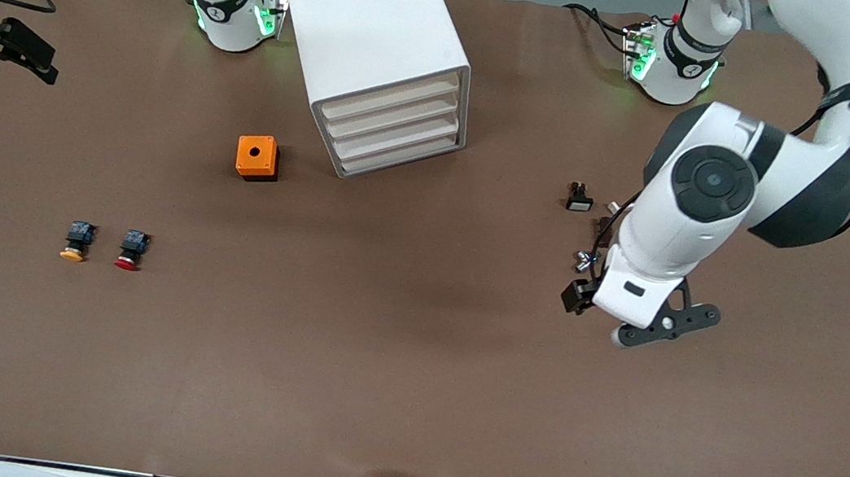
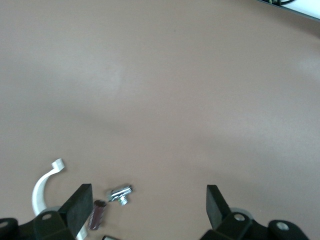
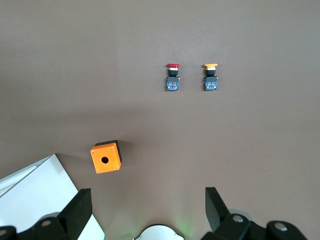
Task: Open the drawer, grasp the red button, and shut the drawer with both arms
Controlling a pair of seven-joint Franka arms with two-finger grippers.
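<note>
Cabinet (image 1: 375,27): white, boxy, set on the brown worktop (image 1: 376,363) between the two arm bases, angled, fronts turned toward the front camera. Four tray drawers stacked; every drawer (image 1: 391,121) pushed in flush. Contents not visible.

Orange cube (image 1: 257,157) with a hole in its top face: on the worktop just beside the cabinet, toward the right arm's end.

Button (image 1: 130,250), red cap, black-and-blue body: lying on its side on the open worktop, nearer the front camera than the cube, toward the right arm's end, well apart from the cabinet. Orange-yellow-capped button (image 1: 76,241) just beside it, closer still to that end; not touching.

Small black-and-white part (image 1: 579,198) on the worktop toward the left arm's end, with loose hardware near it, including a metal screw (image 2: 121,193) and a white curved clip (image 2: 42,187).

Left arm: reaching out from its base, elbow bent, wrist pointing down. Left pincer (image 2: 149,205) hanging over bare worktop near the loose hardware, fingers spread wide apart, nothing between them.

Right arm: swung out to the edge of the front view. Right pincer (image 3: 147,207) raised above the worktop, looking down, fingers wide apart, empty.
</note>
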